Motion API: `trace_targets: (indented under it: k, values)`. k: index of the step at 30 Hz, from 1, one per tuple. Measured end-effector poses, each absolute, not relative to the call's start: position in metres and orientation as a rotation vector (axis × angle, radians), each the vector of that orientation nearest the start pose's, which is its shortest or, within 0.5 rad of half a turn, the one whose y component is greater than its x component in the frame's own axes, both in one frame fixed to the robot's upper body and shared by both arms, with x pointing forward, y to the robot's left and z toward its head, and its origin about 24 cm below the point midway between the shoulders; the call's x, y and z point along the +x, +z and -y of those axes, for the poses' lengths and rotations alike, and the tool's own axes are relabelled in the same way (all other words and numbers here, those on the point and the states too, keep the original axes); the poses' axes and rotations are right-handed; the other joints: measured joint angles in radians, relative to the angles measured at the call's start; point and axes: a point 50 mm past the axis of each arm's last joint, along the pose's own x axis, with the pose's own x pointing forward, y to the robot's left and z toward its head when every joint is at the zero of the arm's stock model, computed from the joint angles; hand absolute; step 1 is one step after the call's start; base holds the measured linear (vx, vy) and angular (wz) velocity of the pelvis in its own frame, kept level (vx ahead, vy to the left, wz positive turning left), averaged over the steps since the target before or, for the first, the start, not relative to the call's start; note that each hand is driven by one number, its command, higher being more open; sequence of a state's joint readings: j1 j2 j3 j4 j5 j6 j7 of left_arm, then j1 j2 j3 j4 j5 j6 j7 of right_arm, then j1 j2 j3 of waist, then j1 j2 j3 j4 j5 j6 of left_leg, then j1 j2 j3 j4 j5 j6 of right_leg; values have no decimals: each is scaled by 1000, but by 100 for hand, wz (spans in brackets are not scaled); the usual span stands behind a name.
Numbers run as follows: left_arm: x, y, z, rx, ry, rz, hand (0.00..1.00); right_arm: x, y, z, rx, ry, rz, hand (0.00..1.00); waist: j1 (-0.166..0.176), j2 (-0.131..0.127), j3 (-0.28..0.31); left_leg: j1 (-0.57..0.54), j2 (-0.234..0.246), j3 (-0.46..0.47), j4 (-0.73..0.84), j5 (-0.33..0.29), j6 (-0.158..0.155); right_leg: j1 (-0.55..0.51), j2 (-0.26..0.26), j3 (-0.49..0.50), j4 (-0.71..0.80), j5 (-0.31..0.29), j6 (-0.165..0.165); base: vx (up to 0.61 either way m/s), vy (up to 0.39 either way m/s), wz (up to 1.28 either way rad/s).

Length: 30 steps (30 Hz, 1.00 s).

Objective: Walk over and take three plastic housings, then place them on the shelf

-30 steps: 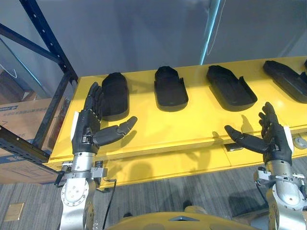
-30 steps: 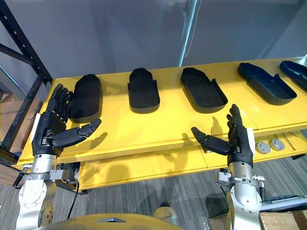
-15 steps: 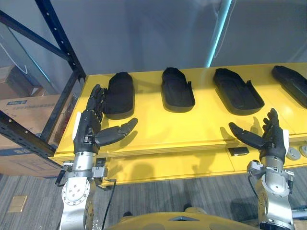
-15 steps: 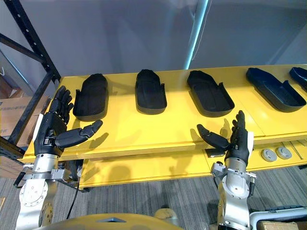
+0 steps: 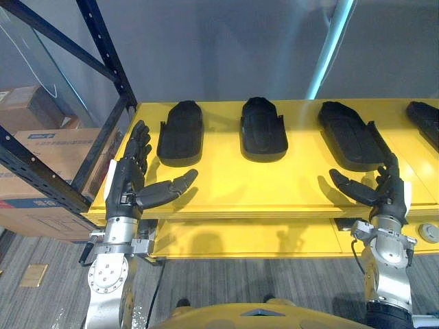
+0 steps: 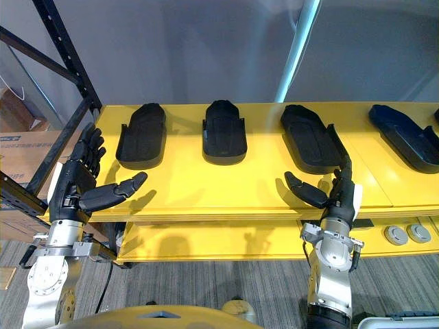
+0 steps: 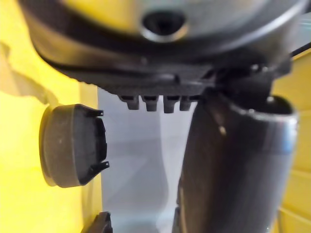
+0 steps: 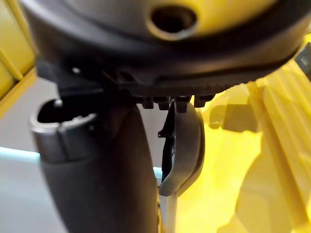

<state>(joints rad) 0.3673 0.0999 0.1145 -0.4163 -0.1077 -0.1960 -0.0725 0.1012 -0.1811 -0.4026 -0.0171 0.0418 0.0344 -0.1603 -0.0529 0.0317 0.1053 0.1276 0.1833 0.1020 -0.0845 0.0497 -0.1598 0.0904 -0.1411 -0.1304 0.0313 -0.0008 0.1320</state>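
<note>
Housings lay in a row along the far half of the yellow table [image 5: 240, 209] in the left eye view: the leftmost housing [image 5: 180, 132] at 11 o'clock, the second housing [image 5: 263, 128] at 12, the third housing [image 5: 352, 134] at 2, and the fourth housing [image 5: 425, 120] cut by the frame's edge at 3, each apart from its neighbour with bare yellow between. The left hand [image 5: 127, 181] stood at 8 o'clock over the table's front left corner, fingers straight and released, thumb spread toward 3 and holding nothing; the leftmost housing sat at its 1 o'clock, just beside the fingertips. The dark rack upright [image 5: 113, 62] ran close past that hand at its 11 o'clock, with a cardboard box [image 5: 41, 144] beyond it. The right hand [image 5: 384, 192] rose at 4 o'clock over the front edge, fingers also straight and empty, their tips at the third housing's near right corner; whether they touched it could not be told. A broad strip of bare yellow lay between the row and the front edge. In the right eye view, two round discs [image 6: 406, 234] lay on a lower level at 4 o'clock, under the tabletop's edge, over grey carpet [image 6: 206, 288]. The left wrist view looked past the thumb [image 7: 233, 170] to a housing [image 7: 73, 145] seen end-on against yellow. The right wrist view likewise showed its thumb [image 8: 87, 160] beside a dark housing end [image 8: 182, 145], clear of it.
</note>
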Motion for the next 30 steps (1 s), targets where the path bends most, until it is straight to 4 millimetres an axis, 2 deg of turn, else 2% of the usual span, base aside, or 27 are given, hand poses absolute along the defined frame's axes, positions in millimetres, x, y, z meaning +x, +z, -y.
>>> trace_targets:
  k: [9, 20, 30]
  values:
    - [176, 86, -201, 75, 84, 264, 100, 212, 41, 295, -156, -624, -71, 100, 2, -4, 2, 1, 0, -2, 0, 2, 0, 1, 0, -1, 2, 0, 0, 0, 0, 0]
    - [177, 83, -202, 79, 83, 249, 100, 223, 38, 297, -135, -649, -86, 100, 22, -9, 6, 0, 0, -23, 0, 9, 0, 13, -1, -21, 3, -1, -1, -7, -5, 4]
    - [178, 84, -203, 90, 75, 250, 100, 233, 48, 311, -184, -667, -71, 100, 25, -7, 11, -6, -1, -33, 0, 12, 0, 13, -2, -30, 3, -3, -1, -4, -4, 2]
